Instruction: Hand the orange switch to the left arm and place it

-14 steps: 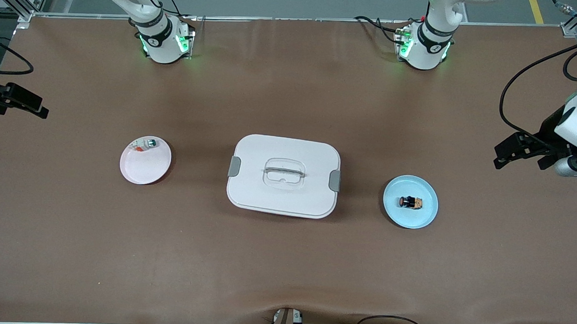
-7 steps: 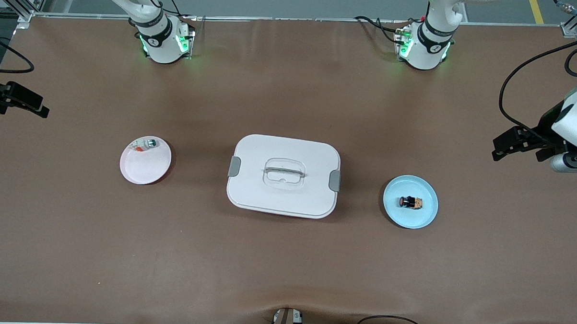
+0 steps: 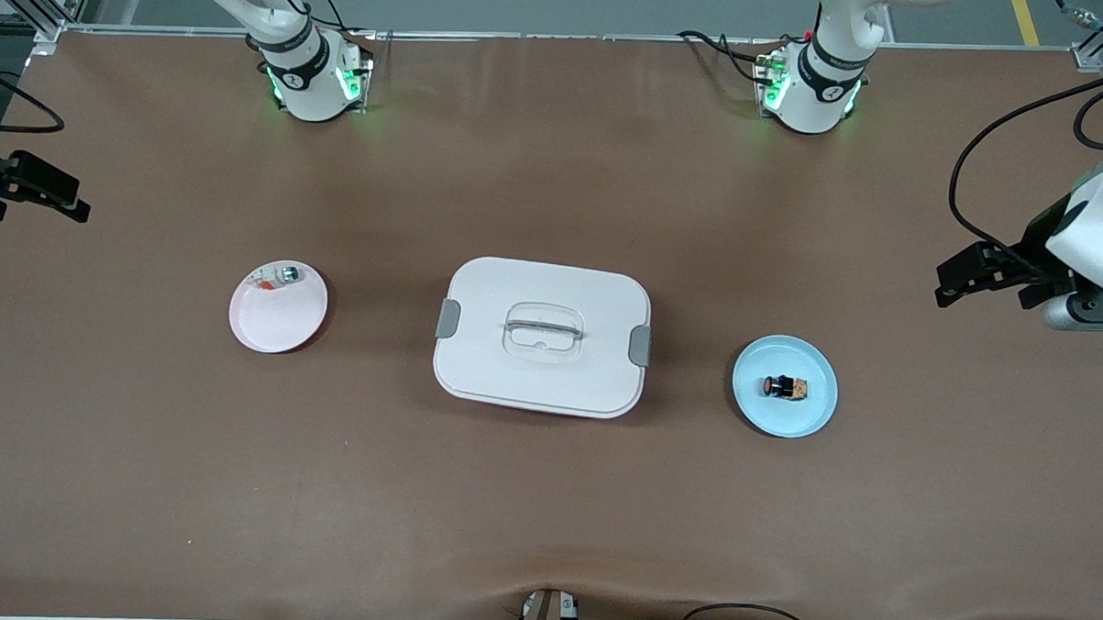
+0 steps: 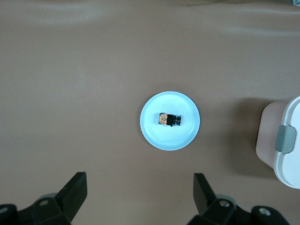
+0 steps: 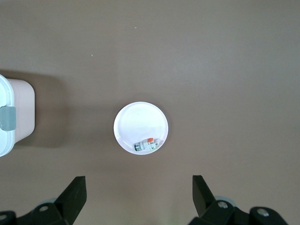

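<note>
The orange switch (image 3: pixel 785 387), a tiny black cylinder with an orange end, lies on its side on the blue plate (image 3: pixel 786 417) toward the left arm's end of the table. It also shows in the left wrist view (image 4: pixel 169 120). The white box (image 3: pixel 541 335) sits at the table's middle between the two plates. My left gripper (image 3: pixel 945 280) is open and empty, high over bare table at the left arm's end; its fingers (image 4: pixel 77 185) frame the blue plate (image 4: pixel 169 139). My right gripper (image 3: pixel 76 203) is open and empty over bare table at the right arm's end.
A pink plate (image 3: pixel 277 314) toward the right arm's end holds a small green-tipped silver piece and a white and red-orange bit (image 3: pixel 277 277), also seen in the right wrist view (image 5: pixel 145 145). The box's edges show in both wrist views (image 4: pixel 283 145) (image 5: pixel 11 117).
The left gripper has drifted slightly toward the robots' side of the table. The switch, plates and box have not moved.
</note>
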{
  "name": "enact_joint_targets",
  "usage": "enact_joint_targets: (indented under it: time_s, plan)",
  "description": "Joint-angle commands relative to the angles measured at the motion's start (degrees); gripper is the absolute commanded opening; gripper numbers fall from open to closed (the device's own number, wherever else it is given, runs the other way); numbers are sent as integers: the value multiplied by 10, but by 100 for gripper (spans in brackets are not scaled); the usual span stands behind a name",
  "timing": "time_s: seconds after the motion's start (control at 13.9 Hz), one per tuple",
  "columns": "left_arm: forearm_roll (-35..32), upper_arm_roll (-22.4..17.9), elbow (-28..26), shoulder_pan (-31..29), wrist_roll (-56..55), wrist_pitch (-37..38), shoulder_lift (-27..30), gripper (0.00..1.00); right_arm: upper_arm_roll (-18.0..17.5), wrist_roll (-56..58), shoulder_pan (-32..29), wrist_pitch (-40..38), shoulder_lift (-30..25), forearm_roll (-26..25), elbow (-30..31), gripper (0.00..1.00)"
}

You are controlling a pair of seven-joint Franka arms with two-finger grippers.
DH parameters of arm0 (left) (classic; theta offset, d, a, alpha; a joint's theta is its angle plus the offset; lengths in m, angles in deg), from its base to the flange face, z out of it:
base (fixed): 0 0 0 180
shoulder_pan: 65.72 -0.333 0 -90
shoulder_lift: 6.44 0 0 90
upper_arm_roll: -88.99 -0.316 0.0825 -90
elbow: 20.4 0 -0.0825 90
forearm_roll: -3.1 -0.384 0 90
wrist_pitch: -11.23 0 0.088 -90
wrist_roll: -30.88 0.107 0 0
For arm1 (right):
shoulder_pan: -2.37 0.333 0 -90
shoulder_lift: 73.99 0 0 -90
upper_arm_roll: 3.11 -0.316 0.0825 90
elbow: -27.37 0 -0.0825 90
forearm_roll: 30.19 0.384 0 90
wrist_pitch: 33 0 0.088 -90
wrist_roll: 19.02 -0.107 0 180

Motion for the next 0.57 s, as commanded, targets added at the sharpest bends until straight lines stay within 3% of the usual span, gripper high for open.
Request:
enact_joint_targets:
  time_s: [0.0, 0.5]
  plan:
    - [2, -2, 13, 1, 1, 13, -4, 100, -6, 6, -4, 4, -11, -9, 6, 100]
    - [4, -2, 13, 0, 2, 13, -4, 100, -5, -3, -5, 10, -12, -1, 6, 100]
